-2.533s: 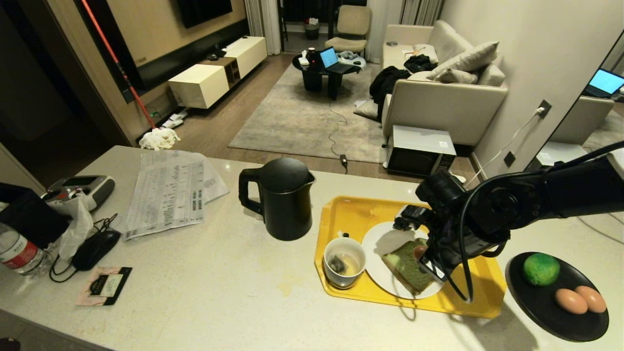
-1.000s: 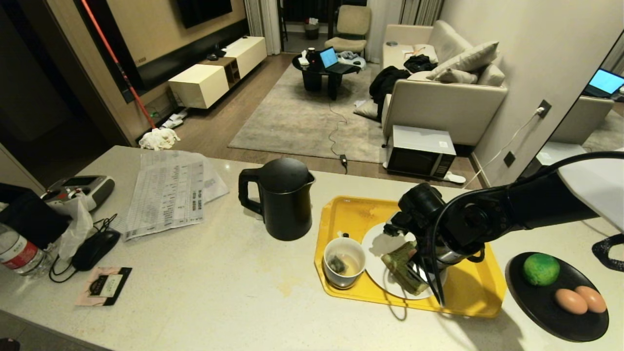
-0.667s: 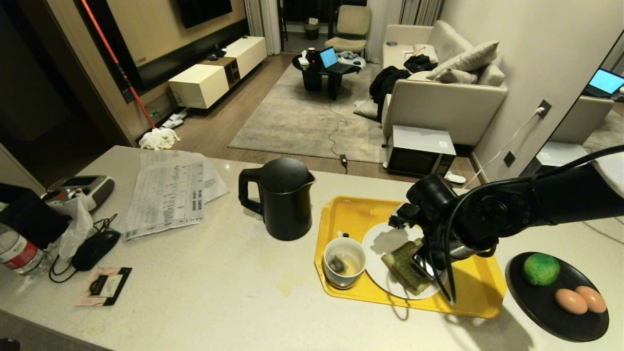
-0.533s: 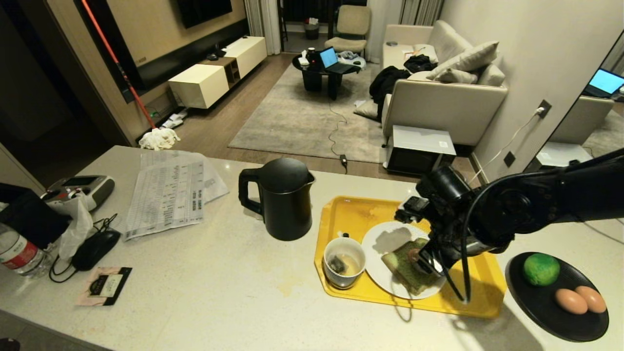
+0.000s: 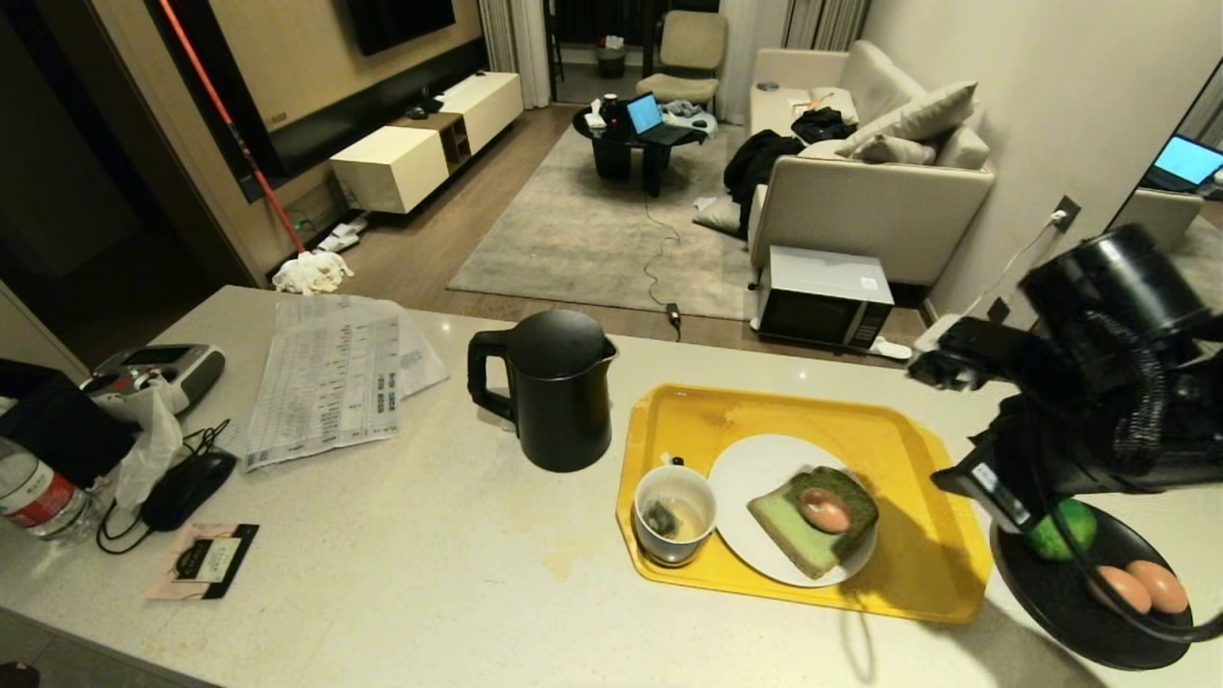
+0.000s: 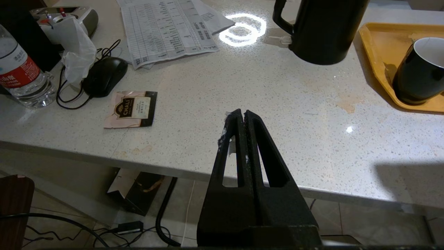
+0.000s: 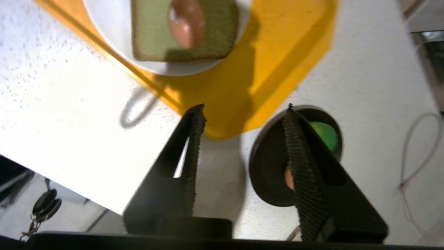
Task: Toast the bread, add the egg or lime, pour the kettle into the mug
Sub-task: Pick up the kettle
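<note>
The pinkish egg (image 5: 826, 509) lies on the green bread (image 5: 793, 535), which rests on a white plate (image 5: 755, 468) in the yellow tray (image 5: 898, 583). Beside the plate stands the mug (image 5: 675, 514) with liquid and a tea bag inside. Left of the tray stands the black kettle (image 5: 559, 392). My right gripper (image 7: 244, 107) hangs open and empty, raised over the tray's corner and the black plate (image 7: 267, 166). The lime (image 5: 1078, 535) shows partly behind my right arm (image 5: 1099, 382). My left gripper (image 6: 241, 113) is shut, parked at the counter's front edge.
Two plain brown eggs (image 5: 1137, 588) share the black plate (image 5: 1099, 626) with the lime at the counter's right end. Papers (image 5: 330, 382), a mouse (image 5: 186, 487), a water bottle (image 5: 33, 497) and a tea sachet (image 5: 203, 559) occupy the left side.
The right gripper has let go of the egg, which now lies on the bread. The arm has risen and swung right, away from the white plate to above the black plate.
</note>
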### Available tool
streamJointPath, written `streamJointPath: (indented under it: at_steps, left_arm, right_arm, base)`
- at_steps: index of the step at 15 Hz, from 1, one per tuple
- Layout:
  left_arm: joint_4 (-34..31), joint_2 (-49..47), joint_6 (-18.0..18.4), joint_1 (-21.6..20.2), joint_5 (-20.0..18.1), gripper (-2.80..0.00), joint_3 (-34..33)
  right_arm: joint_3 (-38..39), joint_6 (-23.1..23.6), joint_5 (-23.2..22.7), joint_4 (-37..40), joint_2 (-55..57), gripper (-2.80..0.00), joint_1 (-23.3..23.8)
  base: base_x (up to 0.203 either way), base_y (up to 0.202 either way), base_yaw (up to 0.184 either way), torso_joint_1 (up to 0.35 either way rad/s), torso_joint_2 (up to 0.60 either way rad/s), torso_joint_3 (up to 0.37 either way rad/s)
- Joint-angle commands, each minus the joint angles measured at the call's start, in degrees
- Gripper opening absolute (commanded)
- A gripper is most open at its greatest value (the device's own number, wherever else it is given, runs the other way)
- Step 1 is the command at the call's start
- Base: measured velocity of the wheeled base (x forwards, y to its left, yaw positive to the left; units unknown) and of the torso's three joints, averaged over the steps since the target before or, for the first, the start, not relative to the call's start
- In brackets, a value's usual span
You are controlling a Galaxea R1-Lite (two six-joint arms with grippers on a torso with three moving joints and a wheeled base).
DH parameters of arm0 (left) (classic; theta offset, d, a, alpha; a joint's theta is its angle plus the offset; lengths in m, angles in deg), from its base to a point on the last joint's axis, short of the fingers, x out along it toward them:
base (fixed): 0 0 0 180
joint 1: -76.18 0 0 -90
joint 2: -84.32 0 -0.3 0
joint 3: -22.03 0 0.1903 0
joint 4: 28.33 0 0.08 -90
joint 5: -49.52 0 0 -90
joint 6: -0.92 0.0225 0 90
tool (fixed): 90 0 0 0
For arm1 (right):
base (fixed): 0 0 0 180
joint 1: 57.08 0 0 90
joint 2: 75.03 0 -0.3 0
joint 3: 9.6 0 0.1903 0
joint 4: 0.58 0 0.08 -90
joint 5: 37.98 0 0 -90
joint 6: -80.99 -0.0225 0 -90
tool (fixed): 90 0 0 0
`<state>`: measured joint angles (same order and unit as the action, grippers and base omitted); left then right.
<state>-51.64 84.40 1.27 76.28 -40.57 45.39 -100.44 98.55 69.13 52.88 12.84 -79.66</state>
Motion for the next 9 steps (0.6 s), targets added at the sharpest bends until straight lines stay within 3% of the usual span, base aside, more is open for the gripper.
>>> streamJointPath:
  at_steps: [1,4,9]
  left_arm:
    - [0.03,0.01,0.0,-0.01,0.0,-2.8,0.0]
    - [0.03,0.01,0.0,-0.01,0.0,-2.8,-0.09]
    - [0.03,0.01,0.0,-0.01,0.0,-2.8,0.0]
  right_arm:
    - [0.11,0.24,0.33,0.41,-9.72,-2.8,1.54]
    - [0.45,0.43,0.38,0.33,-17.12,-2.8,5.19]
    - [6.23,1.23,0.07,-0.6,-34.19,-2.8,16.99]
  base:
    - [0.0,0.0,0.0,0.0,0.0,0.0]
    - [0.0,0.0,0.0,0.0,0.0,0.0]
    - [0.0,0.0,0.0,0.0,0.0,0.0]
